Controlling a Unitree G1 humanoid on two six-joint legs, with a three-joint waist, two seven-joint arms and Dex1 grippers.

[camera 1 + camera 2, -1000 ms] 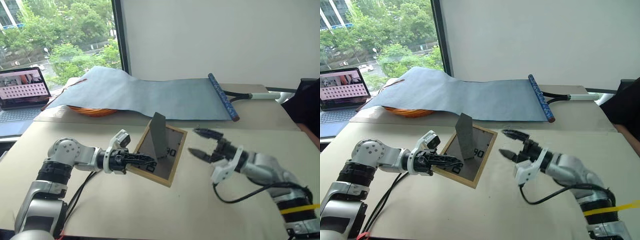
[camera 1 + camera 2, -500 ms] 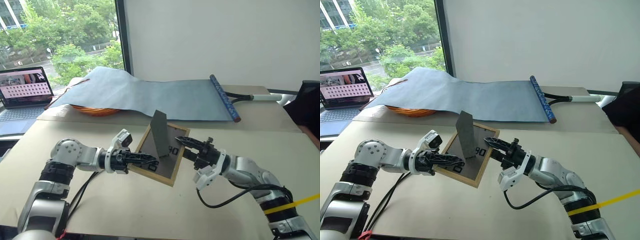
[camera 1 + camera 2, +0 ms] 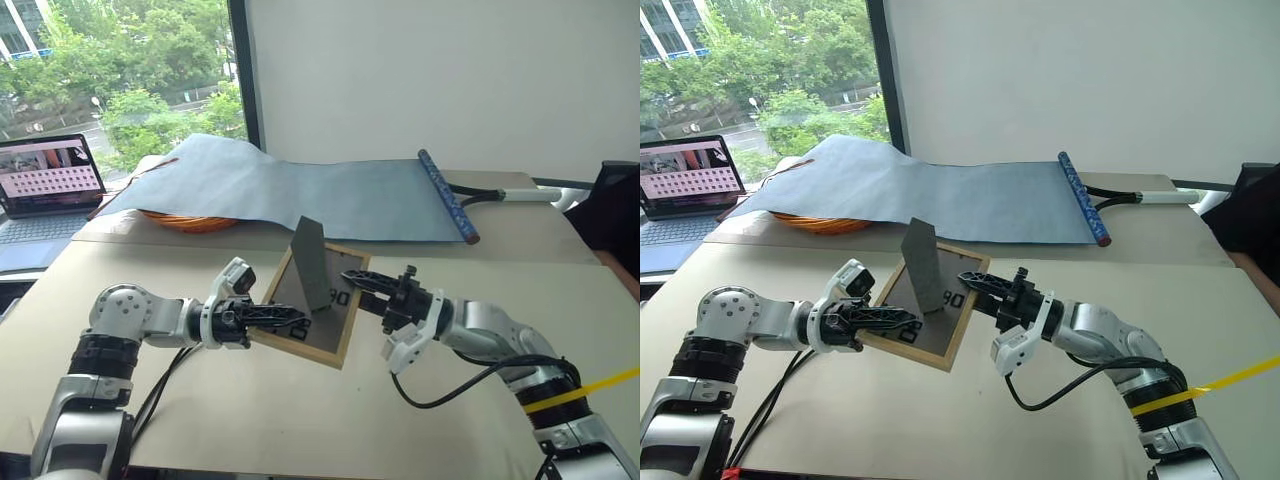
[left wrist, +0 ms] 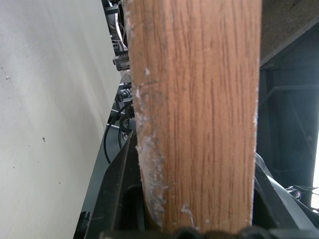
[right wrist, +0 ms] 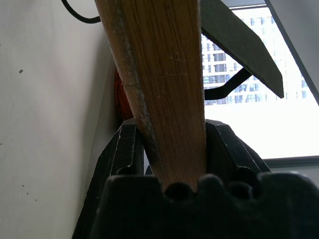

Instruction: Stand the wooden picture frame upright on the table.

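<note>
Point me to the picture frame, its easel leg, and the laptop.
wooden picture frame point(image 3: 318, 352): left eye view, on the near light-wood edge.
easel leg point(image 3: 310, 262): left eye view, middle of the raised grey leg.
laptop point(image 3: 48, 176): left eye view, on the lit screen.

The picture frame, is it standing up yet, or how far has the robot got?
Not yet. Done: the grey leg is swung out from the picture frame. In hand: left gripper and right gripper each clamp a wooden edge, back side up. Left: tip it upright onto the table and let go.
</note>
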